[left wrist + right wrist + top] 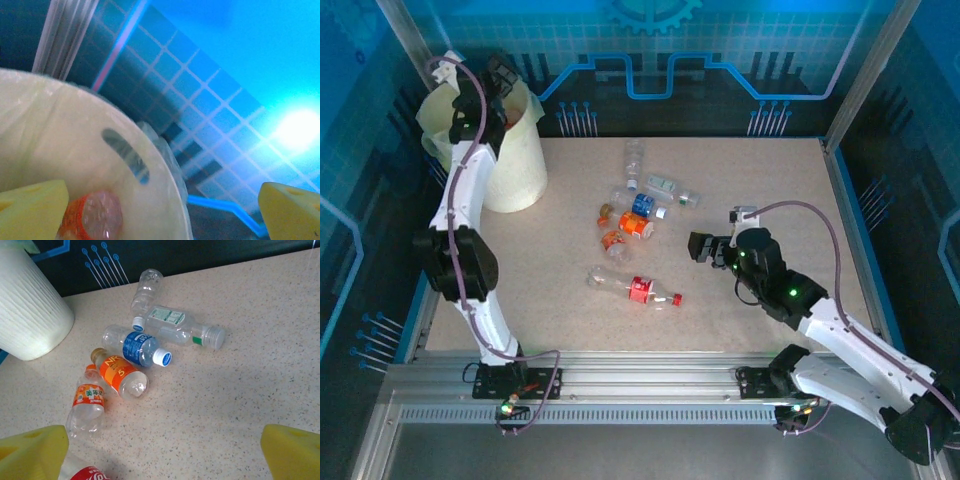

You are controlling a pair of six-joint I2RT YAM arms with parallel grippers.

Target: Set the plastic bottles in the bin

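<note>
1. Speckled beige tabletop (770,180) inside a blue-lit enclosure carries the plastic bottles (638,208). Most lie on their sides in a loose cluster near the middle, well apart from the bin (520,160) at the far left corner.
2. One orange-wrapped bottle (92,217) is already inside the bin, below the left claw (162,215). Its round clear end faces the wrist camera, so its long axis seems to run up toward the claw. I cannot tell whether it is resting or falling.
3. The red-label bottle (636,289) lies alone nearest the arms, its long axis left to right and its cap to the right.
4. In the cluster, the blue-label bottle (137,346) and the green-and-white bottle (175,324) point their caps rightward. The clear bottle (146,286) runs far to near at the far edge. The larger orange bottle (120,374) and the smaller orange bottle (89,401) turn their bases toward the right arm.
5. The left claw hangs over the bin's mouth, its fingers spread wide with nothing between them. That position suits dropping a bottle into the liner.
6. The right claw (165,455) is also spread wide and empty. It hovers well above the table, just right of the cluster and faces it, probably lined up for a pick. The red-label bottle, by its left finger, looks closest.
</note>
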